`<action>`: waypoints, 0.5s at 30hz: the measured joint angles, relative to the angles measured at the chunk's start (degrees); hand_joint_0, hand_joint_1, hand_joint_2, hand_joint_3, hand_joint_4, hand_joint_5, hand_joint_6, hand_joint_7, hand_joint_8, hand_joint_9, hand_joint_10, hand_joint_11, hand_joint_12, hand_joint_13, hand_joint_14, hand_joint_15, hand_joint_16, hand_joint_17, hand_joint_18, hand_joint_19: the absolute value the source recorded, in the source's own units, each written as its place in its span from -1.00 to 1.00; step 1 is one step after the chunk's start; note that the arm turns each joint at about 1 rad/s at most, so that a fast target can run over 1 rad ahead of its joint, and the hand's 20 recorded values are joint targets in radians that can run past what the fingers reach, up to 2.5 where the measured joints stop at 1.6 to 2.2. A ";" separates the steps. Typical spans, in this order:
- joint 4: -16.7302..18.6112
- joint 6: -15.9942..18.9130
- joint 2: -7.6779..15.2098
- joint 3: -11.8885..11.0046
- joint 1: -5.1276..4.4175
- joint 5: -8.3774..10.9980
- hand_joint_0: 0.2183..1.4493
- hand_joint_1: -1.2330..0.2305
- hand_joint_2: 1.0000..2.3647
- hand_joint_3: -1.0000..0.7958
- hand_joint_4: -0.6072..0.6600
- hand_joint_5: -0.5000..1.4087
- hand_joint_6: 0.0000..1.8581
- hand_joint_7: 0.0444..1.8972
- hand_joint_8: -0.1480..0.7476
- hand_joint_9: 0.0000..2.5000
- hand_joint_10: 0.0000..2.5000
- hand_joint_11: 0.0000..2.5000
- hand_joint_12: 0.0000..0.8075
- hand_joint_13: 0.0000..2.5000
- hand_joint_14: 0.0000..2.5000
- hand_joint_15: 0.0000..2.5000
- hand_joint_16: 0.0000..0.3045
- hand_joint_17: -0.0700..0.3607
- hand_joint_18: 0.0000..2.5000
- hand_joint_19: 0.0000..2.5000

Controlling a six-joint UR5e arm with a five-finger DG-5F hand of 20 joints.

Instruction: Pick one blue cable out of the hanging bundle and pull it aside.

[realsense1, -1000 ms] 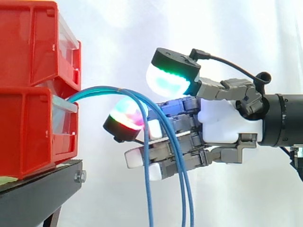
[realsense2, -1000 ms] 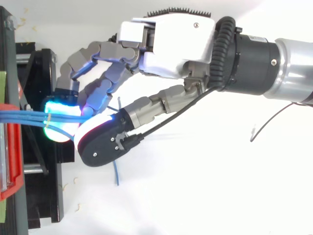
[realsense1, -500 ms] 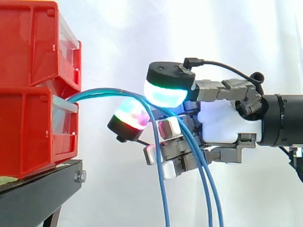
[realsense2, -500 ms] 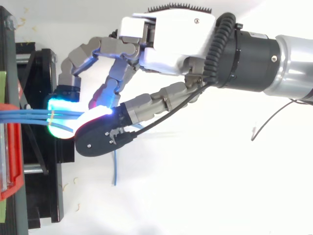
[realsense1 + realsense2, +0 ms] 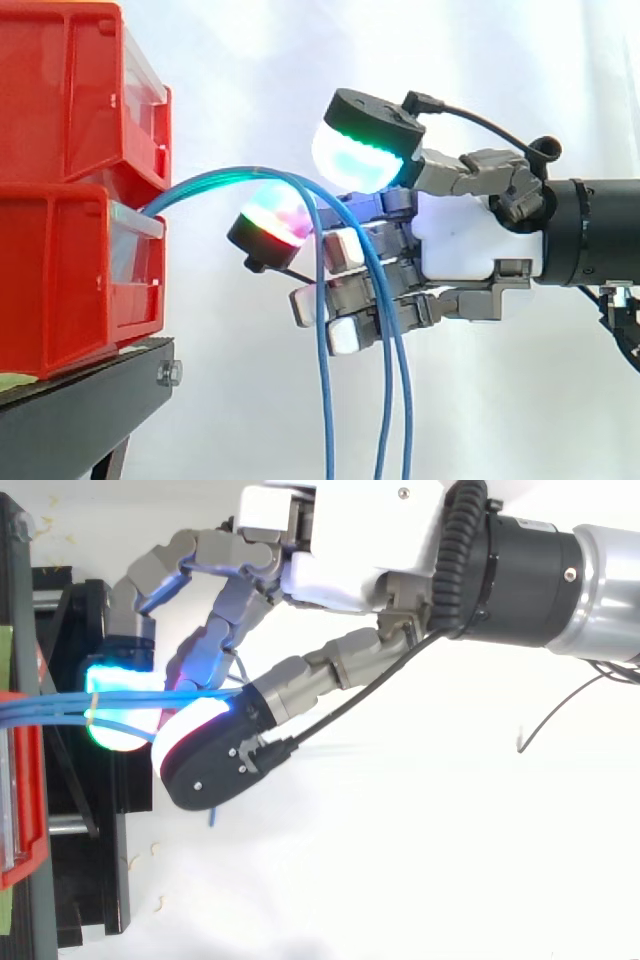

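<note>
Upper red bin [image 5: 60,90]: one, stacked on the lower red bin [image 5: 50,280]. Black stand [image 5: 80,410]: one, under the lower red bin.

Blue cables [image 5: 50,710]: three strands leave the lower red bin's front, arch away and hang. Their ends are cut off below.

Hand [image 5: 465,245]: one, beyond the blue cables from the lower red bin. Its fingers are bent, with two lit tips close together at the strands. Any contact with a strand is hard to make out.
</note>
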State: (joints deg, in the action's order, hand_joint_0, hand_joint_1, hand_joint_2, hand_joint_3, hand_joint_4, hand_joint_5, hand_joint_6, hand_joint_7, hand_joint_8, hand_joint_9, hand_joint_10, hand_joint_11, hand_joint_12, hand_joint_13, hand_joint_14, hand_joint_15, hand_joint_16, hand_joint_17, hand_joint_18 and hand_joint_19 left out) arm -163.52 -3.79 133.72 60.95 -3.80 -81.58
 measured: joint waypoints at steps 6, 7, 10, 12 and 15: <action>-1.20 -0.15 0.02 -0.19 0.09 -0.14 -0.39 -0.29 -0.98 -0.23 0.05 -0.54 -0.04 -0.06 -0.08 -0.02 -0.98 -0.48 -0.06 -0.27 -0.98 -0.57 -0.66 -0.14 -0.42 -0.45; -1.27 -0.16 0.03 -0.19 0.09 -0.15 -0.38 -0.32 -0.98 -0.20 0.05 -0.53 -0.04 -0.08 -0.08 -0.02 -0.98 -0.47 -0.04 -0.26 -0.98 -0.57 -0.65 -0.12 -0.41 -0.46; -1.34 -0.16 0.02 -0.20 0.10 -0.16 -0.38 -0.42 -0.98 -0.03 0.09 -0.54 -0.03 -0.14 0.00 0.02 -0.98 -0.36 0.02 -0.25 -0.98 -0.58 -0.62 -0.07 -0.37 -0.48; -1.35 -0.16 0.00 -0.21 0.10 -0.16 -0.32 -0.52 -0.99 0.10 -0.09 -0.56 0.00 -0.13 0.00 0.02 -0.98 -0.32 0.04 -0.25 -0.98 -0.57 -0.61 -0.05 -0.36 -0.49; -1.40 -0.16 -0.02 -0.22 0.10 -0.16 -0.25 -0.56 -0.99 0.13 -0.25 -0.58 0.03 -0.06 -0.03 -0.03 -0.98 -0.31 0.01 -0.29 -0.98 -0.56 -0.63 -0.08 -0.39 -0.48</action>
State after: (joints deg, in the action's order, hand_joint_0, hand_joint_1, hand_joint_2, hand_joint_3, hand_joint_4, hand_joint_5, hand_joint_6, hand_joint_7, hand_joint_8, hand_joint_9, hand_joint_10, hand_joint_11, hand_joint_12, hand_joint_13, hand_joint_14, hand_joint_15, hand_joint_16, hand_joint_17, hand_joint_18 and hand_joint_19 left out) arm -164.92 -3.96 133.70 60.73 -3.69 -81.74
